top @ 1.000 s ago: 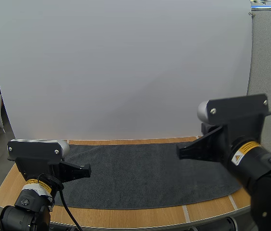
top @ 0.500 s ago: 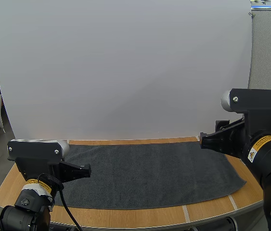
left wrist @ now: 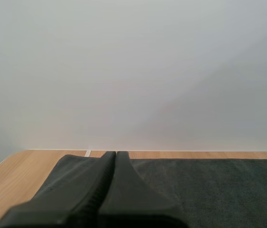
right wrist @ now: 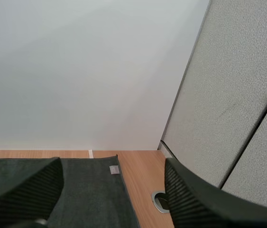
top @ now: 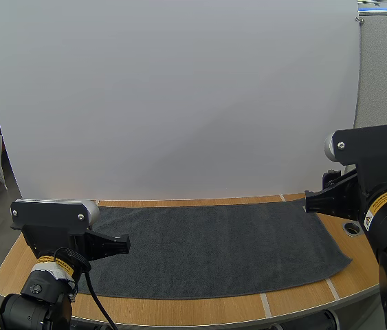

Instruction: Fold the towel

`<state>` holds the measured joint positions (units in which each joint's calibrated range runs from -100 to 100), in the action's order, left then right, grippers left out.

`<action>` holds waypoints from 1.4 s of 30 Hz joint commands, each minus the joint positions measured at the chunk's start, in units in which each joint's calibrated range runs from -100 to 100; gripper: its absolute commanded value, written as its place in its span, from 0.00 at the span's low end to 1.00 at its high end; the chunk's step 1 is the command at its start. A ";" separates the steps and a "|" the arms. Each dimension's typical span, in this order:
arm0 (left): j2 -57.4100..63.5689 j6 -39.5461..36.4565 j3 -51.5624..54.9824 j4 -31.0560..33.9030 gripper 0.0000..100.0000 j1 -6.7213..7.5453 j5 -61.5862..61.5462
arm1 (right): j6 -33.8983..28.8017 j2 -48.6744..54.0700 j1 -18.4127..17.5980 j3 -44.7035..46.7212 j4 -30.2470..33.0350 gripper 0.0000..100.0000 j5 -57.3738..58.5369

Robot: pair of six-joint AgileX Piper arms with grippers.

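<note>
Both empty: left gripper [top: 126,240] pinched together at 9 o'clock of towel [top: 214,251], right gripper [top: 310,203] spread wide at its 2 o'clock corner; mismatched grabs risk a skewed fold.

Towel [top: 214,247] is looking like dark grey cloth, matt, short fuzzy nap. Table [top: 303,300] is showing light wood grain, smooth, faint sheen. Backdrop sheet [top: 179,103] is reading white, matt, smooth, paper-like. Partition panel [right wrist: 237,95] is showing grey, rough pebbled cloth. Left gripper [left wrist: 115,154] and right gripper [right wrist: 113,164] are showing matt black plastic; right fingers [right wrist: 24,194] ribbed.
</note>
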<state>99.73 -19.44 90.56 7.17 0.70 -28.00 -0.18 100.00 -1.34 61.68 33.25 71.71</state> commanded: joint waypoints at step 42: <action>0.27 0.24 -0.42 -0.63 0.00 -0.03 0.68 | 26.19 -91.47 18.50 -33.90 -41.67 1.00 -29.45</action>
<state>99.73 -19.44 90.56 7.17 0.70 -27.84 23.49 11.25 16.10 29.51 -7.77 43.35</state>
